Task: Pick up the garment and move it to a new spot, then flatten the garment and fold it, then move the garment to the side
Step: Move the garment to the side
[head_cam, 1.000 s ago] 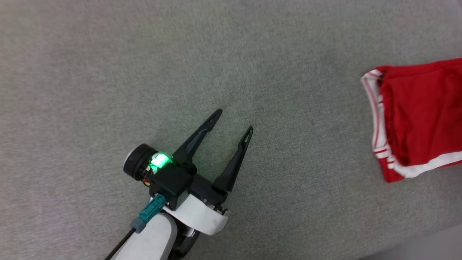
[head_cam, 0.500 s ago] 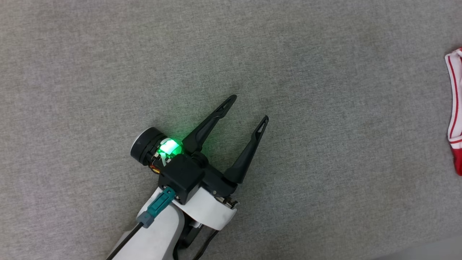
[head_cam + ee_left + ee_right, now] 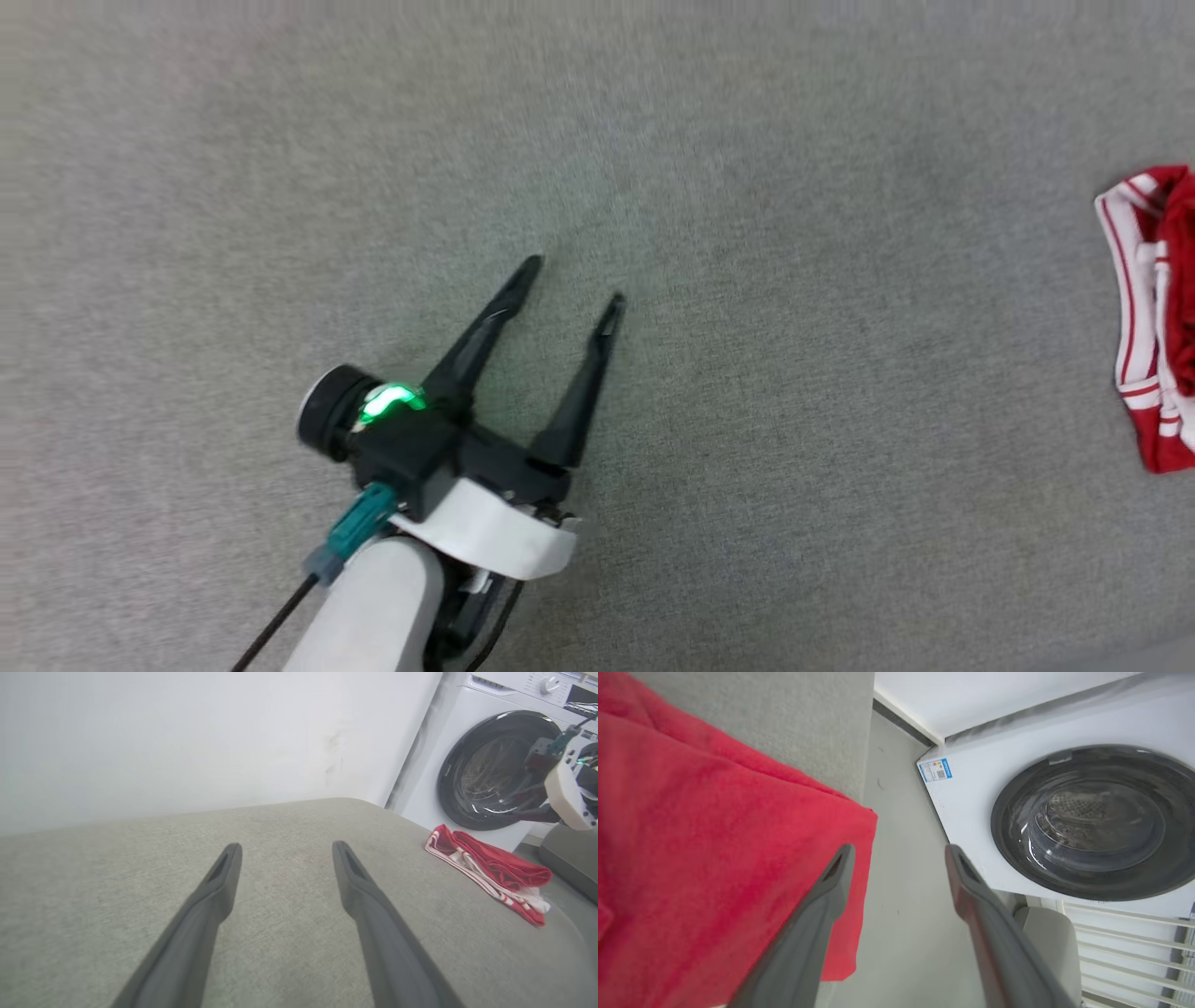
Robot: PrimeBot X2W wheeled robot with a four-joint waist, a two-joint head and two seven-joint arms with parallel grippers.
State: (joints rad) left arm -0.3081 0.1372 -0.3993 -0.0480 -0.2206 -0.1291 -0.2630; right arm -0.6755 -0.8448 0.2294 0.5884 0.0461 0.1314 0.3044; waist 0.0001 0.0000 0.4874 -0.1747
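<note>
The garment (image 3: 1153, 317), red with red-and-white striped trim, lies folded at the far right of the grey fabric surface (image 3: 747, 187). My left gripper (image 3: 573, 283) is open and holds nothing, well left of the garment and low over the surface. In the left wrist view the left gripper (image 3: 286, 851) points across the surface, with the garment (image 3: 490, 868) folded near the right edge. In the right wrist view my right gripper (image 3: 900, 851) is open just past the garment (image 3: 714, 835), whose red corner hangs over the surface's edge. Floor and the garment's red edge show between its fingers.
A white washing machine (image 3: 495, 765) with a dark round door stands just beyond the surface's right end, also seen as the washing machine (image 3: 1087, 821) over grey floor (image 3: 896, 933). A white wall (image 3: 163, 742) backs the surface. My right arm (image 3: 565, 793) hovers before the machine.
The head camera has swung, so the garment now sits at the picture's right edge, with less of it showing. The left gripper stays open over the surface.
</note>
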